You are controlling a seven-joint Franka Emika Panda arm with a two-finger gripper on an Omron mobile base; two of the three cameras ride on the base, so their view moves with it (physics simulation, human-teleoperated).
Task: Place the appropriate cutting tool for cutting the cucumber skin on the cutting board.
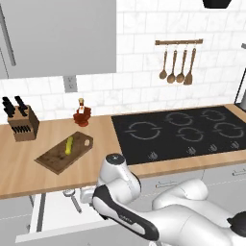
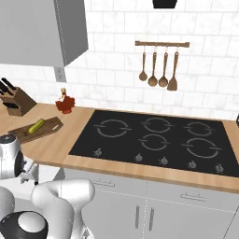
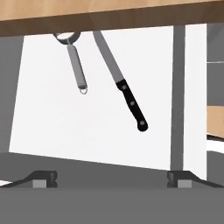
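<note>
The grey metal peeler [image 3: 77, 66] lies in an open white drawer [image 3: 52, 127] under the counter edge, its loop head partly hidden by the wooden edge; it also shows as the peeler [image 1: 72, 198]. Beside it lies a long knife [image 3: 124, 92] with a black handle. My gripper [image 3: 111, 179] is open, its fingertips [image 3: 43, 178] wide apart, hanging over the drawer short of both tools and holding nothing. The dark brown cutting board [image 1: 55, 161] lies on the counter with the yellow-green cucumber [image 1: 69, 145] on it; the same cutting board [image 2: 49, 127] and cucumber [image 2: 36, 126] show from the right.
A knife block [image 1: 21, 124] stands at the counter's far left, with a red bottle [image 1: 82, 114] behind the board. The black cooktop [image 1: 182, 132] lies to the right. Wooden spoons hang from a wall rack [image 1: 178, 43]. The counter edge [image 3: 109, 22] overhangs the drawer.
</note>
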